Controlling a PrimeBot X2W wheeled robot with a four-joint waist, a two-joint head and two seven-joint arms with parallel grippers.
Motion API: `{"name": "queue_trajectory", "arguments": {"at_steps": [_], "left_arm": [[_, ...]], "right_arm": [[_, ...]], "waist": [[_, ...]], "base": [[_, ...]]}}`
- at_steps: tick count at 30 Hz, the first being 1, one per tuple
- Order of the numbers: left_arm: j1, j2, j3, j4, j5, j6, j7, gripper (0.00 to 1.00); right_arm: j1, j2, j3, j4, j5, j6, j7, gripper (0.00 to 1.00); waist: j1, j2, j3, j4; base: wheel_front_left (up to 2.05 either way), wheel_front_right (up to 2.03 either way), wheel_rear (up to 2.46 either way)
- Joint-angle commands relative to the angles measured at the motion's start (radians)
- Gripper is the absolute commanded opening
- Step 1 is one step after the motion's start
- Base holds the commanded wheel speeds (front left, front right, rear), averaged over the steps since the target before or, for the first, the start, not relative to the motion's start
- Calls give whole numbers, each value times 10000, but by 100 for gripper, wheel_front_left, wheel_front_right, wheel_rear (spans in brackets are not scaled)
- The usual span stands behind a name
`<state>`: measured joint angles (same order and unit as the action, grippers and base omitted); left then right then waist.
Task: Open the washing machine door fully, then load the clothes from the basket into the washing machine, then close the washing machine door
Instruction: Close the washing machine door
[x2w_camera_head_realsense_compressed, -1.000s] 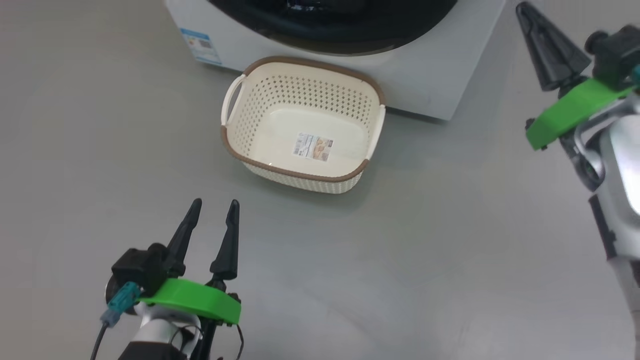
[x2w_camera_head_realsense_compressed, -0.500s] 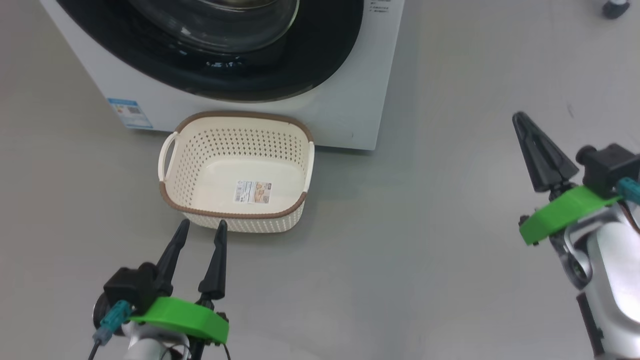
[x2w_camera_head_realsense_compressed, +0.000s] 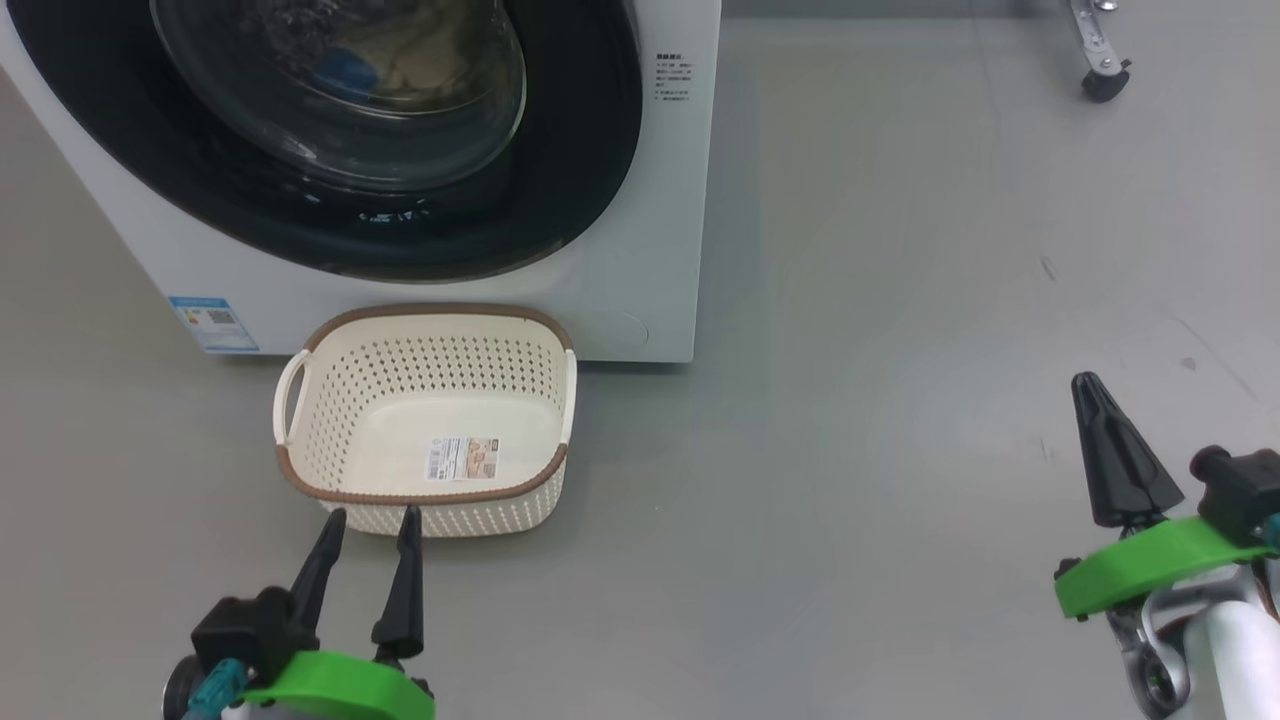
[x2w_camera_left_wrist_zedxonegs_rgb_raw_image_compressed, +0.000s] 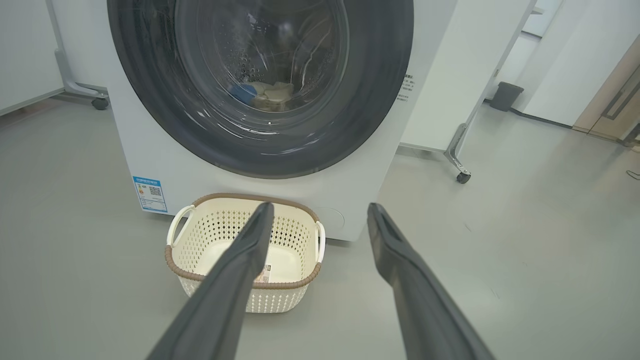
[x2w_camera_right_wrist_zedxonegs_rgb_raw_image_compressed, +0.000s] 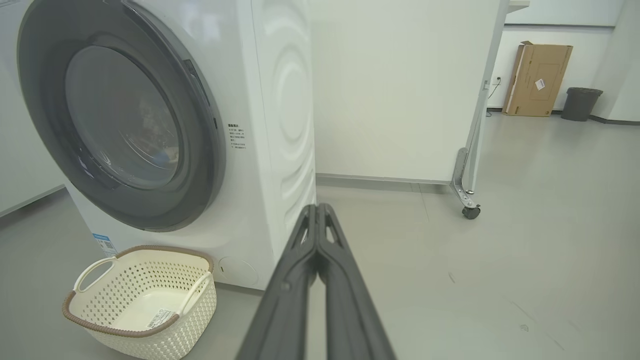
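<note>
Since the washing machine door (x2w_camera_head_realsense_compressed: 585, 150) lies shut against the washing machine (x2w_camera_head_realsense_compressed: 660, 260), with the clothes (x2w_camera_left_wrist_zedxonegs_rgb_raw_image_compressed: 274, 93) showing through its glass low in the drum and the basket (x2w_camera_head_realsense_compressed: 430, 311) empty on the floor (x2w_camera_head_realsense_compressed: 850, 450) just before the machine's front, we judge the clothes are still left to handle. The door looks stiff and hinged, and its glossy black rim looks slippery. We would press on the rim, never the bulging glass. The basket looks light and would skate on this smooth grey floor. Our left gripper (x2w_camera_head_realsense_compressed: 372, 514) hangs near the basket's near rim, jaws apart. Our right gripper (x2w_camera_head_realsense_compressed: 1087, 382) hangs well apart, jaws together on nothing. Beyond stand a white partition (x2w_camera_right_wrist_zedxonegs_rgb_raw_image_compressed: 400, 90) on castors, a cardboard box (x2w_camera_right_wrist_zedxonegs_rgb_raw_image_compressed: 537, 80) and a bin (x2w_camera_right_wrist_zedxonegs_rgb_raw_image_compressed: 580, 103).
</note>
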<state>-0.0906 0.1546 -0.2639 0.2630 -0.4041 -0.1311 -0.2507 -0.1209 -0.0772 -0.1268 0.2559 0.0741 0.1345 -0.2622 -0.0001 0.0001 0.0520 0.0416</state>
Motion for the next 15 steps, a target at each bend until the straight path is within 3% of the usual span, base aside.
{"name": "queue_trajectory", "arguments": {"at_steps": [1, 3, 4, 6, 7, 8, 15], "left_arm": [[-200, 69, 418, -249, 137, 4, -111, 100], [-116, 24, 532, -229, 228, 4, -111, 100], [-39, -34, 664, -217, 342, 4, -111, 100], [36, -83, 764, -201, 440, 4, -111, 100], [63, -103, 817, -197, 489, 4, -111, 100], [85, -125, 877, -192, 532, 4, -111, 100], [159, -250, 1196, -250, 697, 4, -111, 100]], "right_arm": [[-199, 9, 108, -443, -111, -38, 4, 0], [-17, 70, 31, -481, -355, -38, 4, 5], [136, 113, -37, -482, -656, -38, 4, 36], [245, 163, -82, -464, -735, -38, 4, 54], [276, 183, -144, -479, -795, -38, 4, 94], [300, 203, -220, -483, -816, -38, 4, 100], [366, 259, -310, -480, -842, -38, 4, 100]], "waist": [[1, -1, -125, -67], [1, -1, -219, -110], [1, -1, -302, -142], [1, -1, -369, -163], [1, -1, -395, -172], [1, -1, -422, -181], [1, -1, -488, -194]], "base": [[0, 0, 0], [0, 0, 0], [0, 0, 0], [0, 0, 0], [0, 0, 0], [0, 0, 0], [0, 0, 0]]}}
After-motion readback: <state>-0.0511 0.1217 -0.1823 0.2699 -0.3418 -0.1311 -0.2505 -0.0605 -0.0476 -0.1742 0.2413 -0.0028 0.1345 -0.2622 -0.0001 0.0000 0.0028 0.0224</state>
